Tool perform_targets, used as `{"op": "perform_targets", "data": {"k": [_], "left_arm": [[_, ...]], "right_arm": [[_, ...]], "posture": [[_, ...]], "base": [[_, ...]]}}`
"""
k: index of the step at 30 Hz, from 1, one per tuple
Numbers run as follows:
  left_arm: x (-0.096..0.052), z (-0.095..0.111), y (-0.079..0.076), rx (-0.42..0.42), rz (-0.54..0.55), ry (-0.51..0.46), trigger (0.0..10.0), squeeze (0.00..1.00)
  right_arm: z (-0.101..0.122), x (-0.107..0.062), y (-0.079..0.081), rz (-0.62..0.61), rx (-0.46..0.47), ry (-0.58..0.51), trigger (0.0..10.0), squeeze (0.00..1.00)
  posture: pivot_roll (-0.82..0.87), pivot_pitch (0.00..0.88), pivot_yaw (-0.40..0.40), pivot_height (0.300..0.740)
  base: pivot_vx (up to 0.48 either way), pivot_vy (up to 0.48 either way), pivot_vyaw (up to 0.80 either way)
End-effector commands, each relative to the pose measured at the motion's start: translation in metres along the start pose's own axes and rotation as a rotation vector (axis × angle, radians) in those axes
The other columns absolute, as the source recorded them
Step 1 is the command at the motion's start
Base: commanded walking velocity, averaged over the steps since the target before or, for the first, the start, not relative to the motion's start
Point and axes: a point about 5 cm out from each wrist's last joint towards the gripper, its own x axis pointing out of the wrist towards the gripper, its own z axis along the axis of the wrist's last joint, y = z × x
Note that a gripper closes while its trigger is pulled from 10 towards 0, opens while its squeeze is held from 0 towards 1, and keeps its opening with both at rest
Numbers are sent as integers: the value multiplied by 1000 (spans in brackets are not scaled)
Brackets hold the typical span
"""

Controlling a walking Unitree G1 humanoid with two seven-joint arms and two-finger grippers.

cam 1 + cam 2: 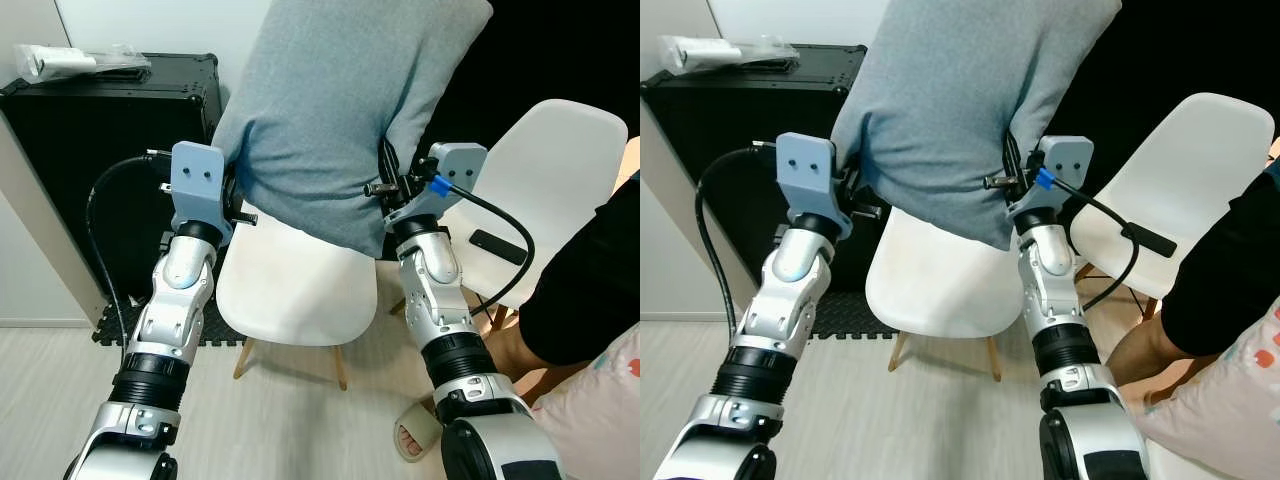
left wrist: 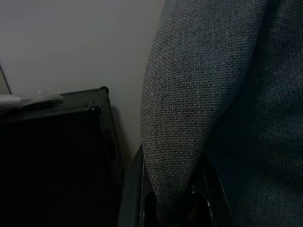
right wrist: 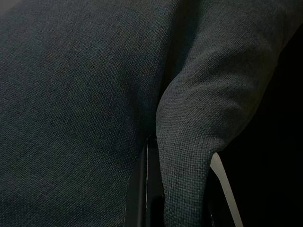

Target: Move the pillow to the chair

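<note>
A large grey-blue pillow hangs in the air, held from both sides above a white shell chair with wooden legs. My left gripper is shut on the pillow's left edge, and the left wrist view shows a fold of its fabric pinched between the black fingers. My right gripper is shut on the right edge, where a fold of fabric sits between the fingers. The pillow's lower corner hangs just over the chair's seat.
A second white chair at the right carries a small black device. A person in black shorts sits at the far right, one slippered foot near my right arm. A black case stands by the wall at the left.
</note>
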Motion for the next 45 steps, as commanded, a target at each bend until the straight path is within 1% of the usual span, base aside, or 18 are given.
{"op": "perform_targets", "data": {"k": [1, 2, 3, 4, 5, 6, 8, 10, 12, 13, 16, 20, 21, 22, 25, 30, 38, 45], "left_arm": [[-4, -8, 22, 5, 91, 54, 10000, 0], [-7, -19, 18, 14, 51, 128, 10000, 0], [-7, -19, 18, 14, 51, 128, 10000, 0], [-14, -41, 12, 60, -16, 280, 10000, 0], [-43, -81, 8, 275, -133, 500, 10000, 0], [-51, -89, 8, 330, -158, 540, 10000, 0], [-58, -92, 8, 311, -162, 555, 10000, 0], [-70, -95, 9, 249, -126, 570, 10000, 0], [-77, -97, 11, 253, -117, 587, 10000, 0], [-87, -103, 12, 250, -98, 627, 10000, 0], [-94, -109, 12, 247, -95, 669, 10000, 0], [-116, -129, 14, 204, -55, 803, 10000, 0], [-121, -133, 14, 217, -62, 824, 10000, 0], [-134, -143, 11, 355, -163, 863, 10000, 0], [-143, -148, 8, 401, -236, 889, 10000, 0], [-158, -152, 9, 319, -192, 959, 10000, 0], [-162, -153, 12, 283, -140, 976, 10000, 0], [-149, -145, 16, 290, -76, 910, 10000, 0]], "right_arm": [[1, -3, -18, -73, 20, 15, 10000, 0], [-13, -5, -15, -43, 26, 116, 10000, 0], [-13, -5, -15, -43, 26, 116, 10000, 0], [-37, -13, -10, 9, 0, 295, 10000, 0], [-85, -48, -3, 172, -234, 649, 10000, 0], [-95, -58, -3, 212, -301, 723, 10000, 0], [-96, -64, 1, 233, -268, 696, 10000, 0], [-97, -74, 10, 218, -104, 648, 10000, 0], [-101, -81, 14, 228, -82, 655, 10000, 0], [-107, -90, 19, 246, -80, 689, 10000, 0], [-112, -97, 21, 258, -82, 728, 10000, 0], [-132, -127, 20, 299, -140, 898, 10000, 0], [-135, -132, 18, 305, -155, 919, 10000, 0], [-143, -151, 15, 322, -155, 973, 10000, 0], [-146, -161, 13, 319, -150, 1003, 10000, 0], [-149, -177, 7, 271, -141, 1041, 10000, 0], [-147, -177, 6, 231, -132, 1017, 10000, 0], [-146, -181, 1, 168, -111, 989, 10000, 0]], "posture": [[-6, 69, -44, 740], [-6, 68, -40, 740], [-6, 68, -40, 740], [-6, 67, -39, 740], [-6, 64, -38, 740], [-6, 64, -38, 740], [5, 68, -47, 740], [8, 65, -52, 740], [7, 63, -55, 740], [8, 61, -58, 740], [8, 60, -64, 740], [10, 59, -66, 740], [4, 62, -67, 740], [-1, 63, -70, 740], [5, 66, -76, 740], [-5, 71, -65, 740], [-11, 89, -51, 740], [5, 98, -49, 740]], "base": [[0, 0, 0], [0, 0, 0], [0, 0, 0], [0, 0, 0], [0, 0, 0], [0, 0, 0], [0, 0, 0], [0, 0, 0], [0, 0, 0], [0, 0, 0], [0, 0, 0], [0, 0, 0], [0, 0, 0], [0, 0, 0], [0, 0, 0], [0, 0, 0], [0, 0, 0], [0, 0, 0]]}}
